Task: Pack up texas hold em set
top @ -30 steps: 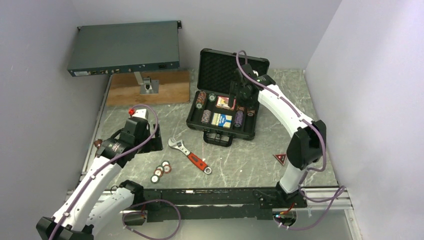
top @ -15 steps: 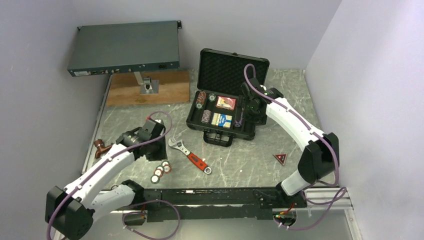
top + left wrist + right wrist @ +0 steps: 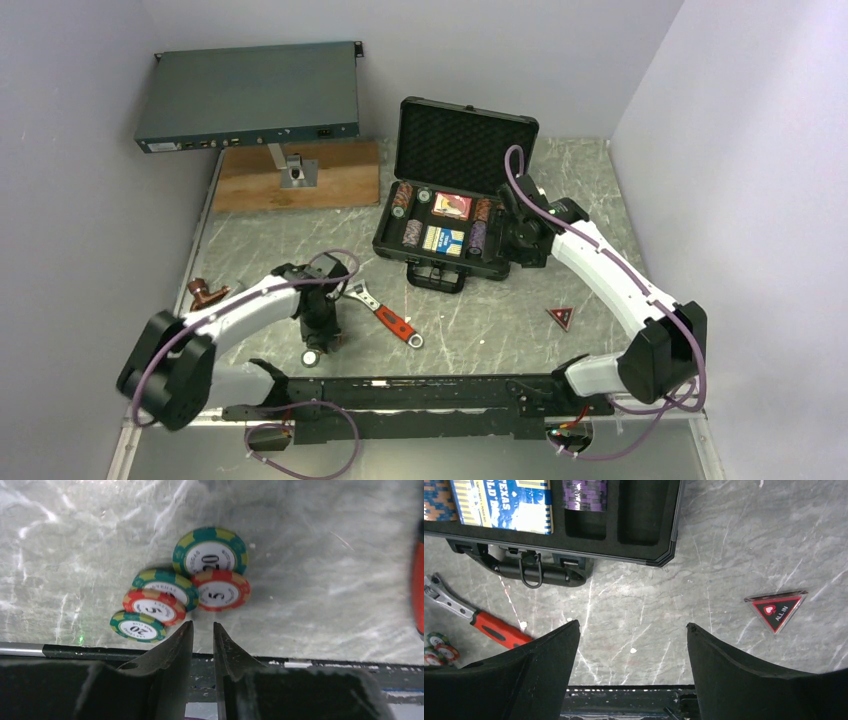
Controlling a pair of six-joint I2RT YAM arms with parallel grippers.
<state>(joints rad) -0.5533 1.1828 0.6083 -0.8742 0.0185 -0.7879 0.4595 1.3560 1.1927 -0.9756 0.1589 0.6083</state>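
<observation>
Work on the left centres on the loose poker chips: five green and red ones lie flat and overlapping on the counter at about 7 o'clock, well apart from the case. The left tool hangs straight above their near edge, fingers drawn to a narrow slit with nothing between them. That posture looks suited to nudging a chip's rim, though it would need to widen to span one. Just toward 3 o'clock of the chips lies the red-handled wrench, no part of the set and best left alone. At 12 to 1 o'clock the black case sits open with its lid upright, so the foam is reachable. The red deck, blue deck and stacked chips are seated inside, and vacant slots at its right end likely await the stragglers. The right tool hovers by the case's near right corner, spread wide and empty. The red triangle lies on the counter at 4 o'clock, probably its next pick.
</observation>
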